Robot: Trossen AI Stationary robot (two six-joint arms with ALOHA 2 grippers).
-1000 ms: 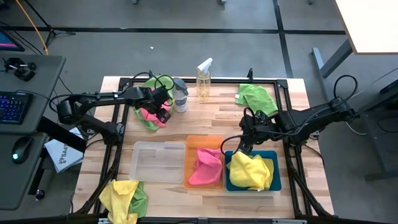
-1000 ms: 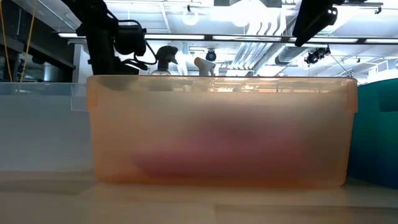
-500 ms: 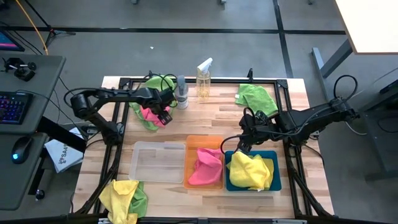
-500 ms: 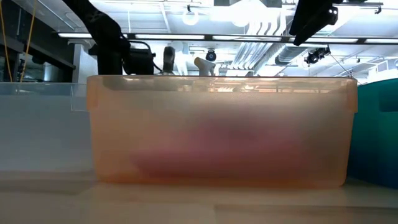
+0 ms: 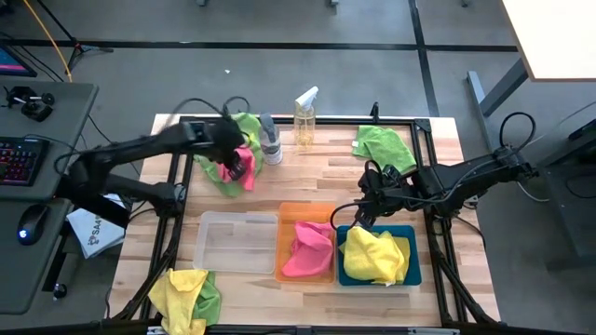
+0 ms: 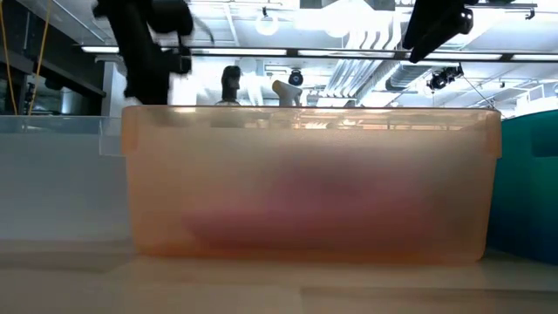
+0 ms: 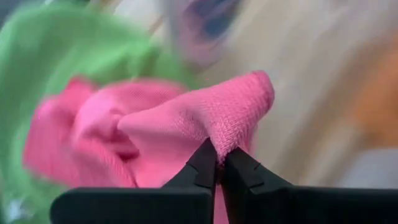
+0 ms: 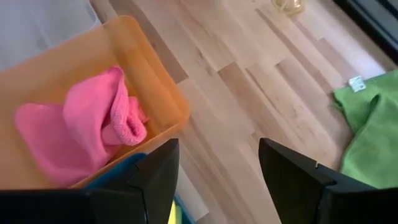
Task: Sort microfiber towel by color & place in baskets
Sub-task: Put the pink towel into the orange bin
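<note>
A pink towel (image 5: 244,160) lies on a green towel (image 5: 223,177) at the table's far left. My left gripper (image 5: 238,167) is shut on it. The pink towel (image 7: 124,124) bunches up above the green one (image 7: 68,56) in the left wrist view. Near the front stand a clear basket (image 5: 209,244), an orange basket (image 5: 283,244) with a pink towel (image 5: 307,249), and a blue basket (image 5: 413,262) with a yellow towel (image 5: 372,256). My right gripper (image 5: 365,216) hangs open above the back edge of the blue basket. My left gripper pinches a raised fold of the pink towel (image 7: 231,134) between its two shut fingertips (image 7: 205,165). The fold stands up at the fingertips, while the rest of the towel stays bunched on the green towel.
Two spray bottles (image 5: 304,116) (image 5: 269,140) stand at the far edge. A green towel (image 5: 384,144) lies far right. Yellow and green towels (image 5: 186,293) lie heaped at the near left corner. In the low view the orange basket (image 6: 314,183) fills the front.
My left gripper has shut on the pink towel's fold, and its arm has risen. The pink fold is drawn up from the pile. My right gripper has kept still and open.
</note>
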